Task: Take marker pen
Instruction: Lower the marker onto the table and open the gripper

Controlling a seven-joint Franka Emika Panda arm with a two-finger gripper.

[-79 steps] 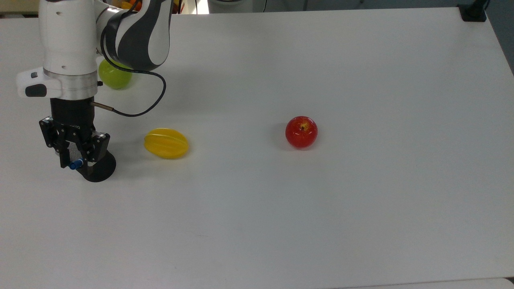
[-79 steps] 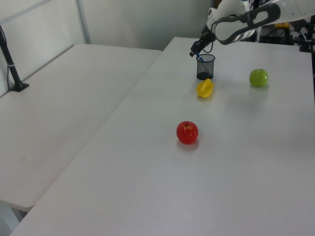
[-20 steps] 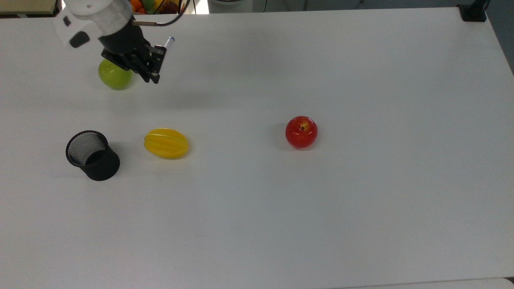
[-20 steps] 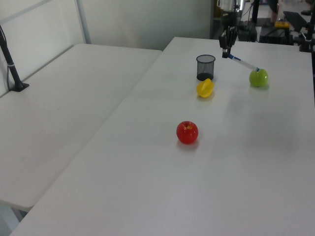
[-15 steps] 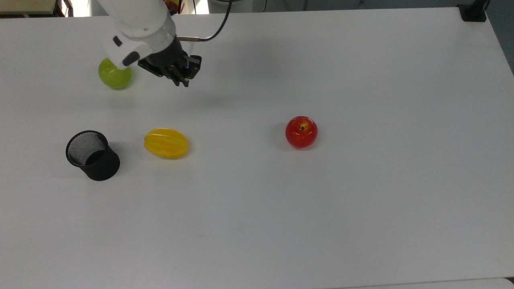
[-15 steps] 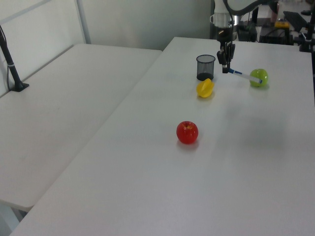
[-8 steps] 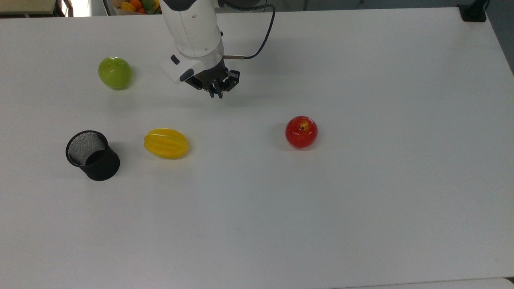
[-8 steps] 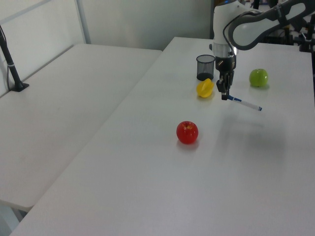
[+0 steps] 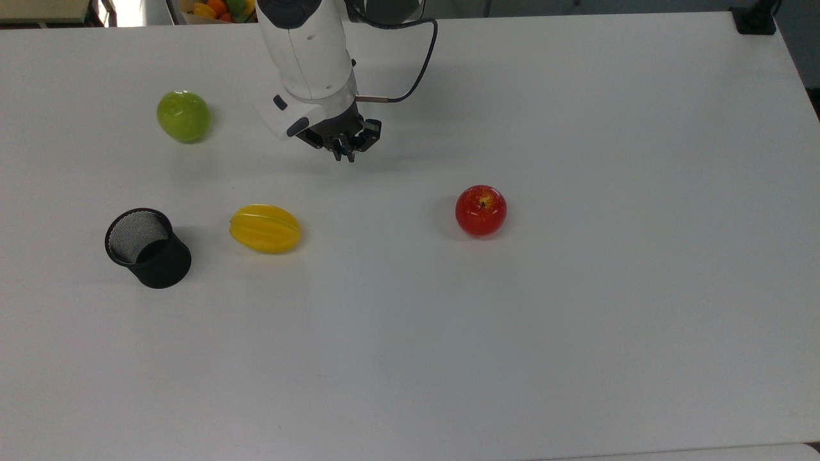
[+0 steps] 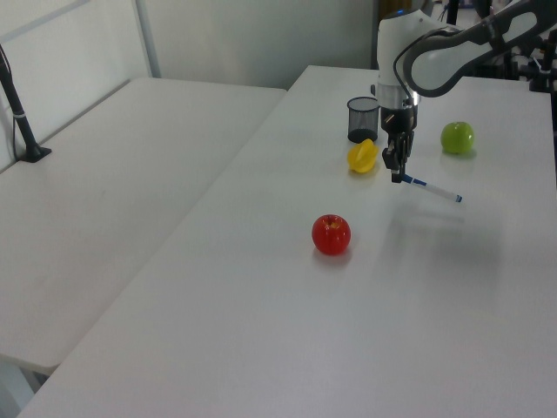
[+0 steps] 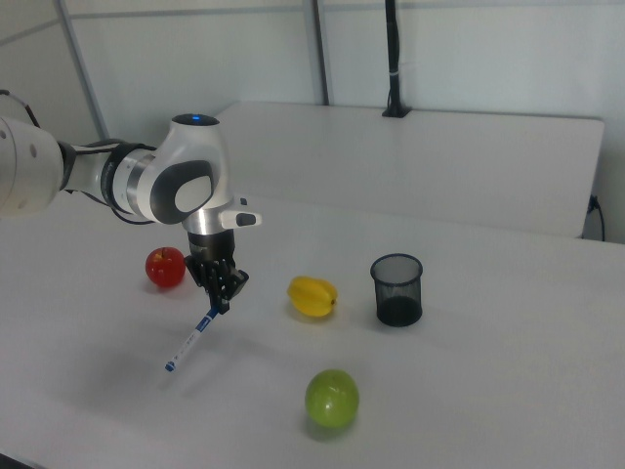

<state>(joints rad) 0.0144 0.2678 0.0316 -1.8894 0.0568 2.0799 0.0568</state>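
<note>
The marker pen (image 10: 431, 188), a slim white barrel with a blue tip, hangs tilted above the table, and my gripper (image 10: 397, 174) is shut on its upper end. In the right view the marker pen (image 11: 190, 342) slants down from the gripper (image 11: 221, 301) toward the table, and its lower tip looks close to the surface. In the top view the gripper (image 9: 346, 151) points down between the green apple and the red apple, and the wrist hides nearly all of the pen.
A black mesh cup (image 9: 148, 248) stands at the top view's left with a yellow starfruit (image 9: 265, 228) beside it. A green apple (image 9: 184, 116) lies further back. A red apple (image 9: 480, 210) sits mid-table, to the top view's right of the gripper.
The pen came up out of the mesh cup. The arm carried it from beside the green apple toward the top view's right, then nearly stopped.
</note>
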